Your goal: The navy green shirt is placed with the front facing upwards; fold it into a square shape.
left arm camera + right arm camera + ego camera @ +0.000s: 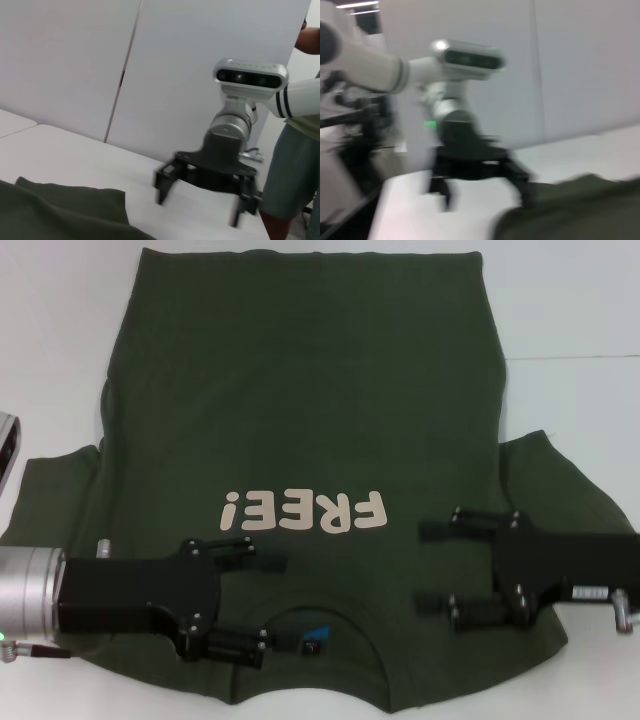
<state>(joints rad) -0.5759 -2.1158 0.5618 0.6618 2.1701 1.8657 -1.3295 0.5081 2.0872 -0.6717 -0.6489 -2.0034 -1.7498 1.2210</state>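
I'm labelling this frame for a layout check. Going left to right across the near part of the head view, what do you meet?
Left gripper, open, over the navy green shirt → blue-and-black collar label → right gripper, open, over the shirt's other shoulder.

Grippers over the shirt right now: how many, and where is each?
2. The left gripper is open over the navy green shirt near the collar, on the robot's left. The right gripper is open on the opposite side of the collar, near the right sleeve.
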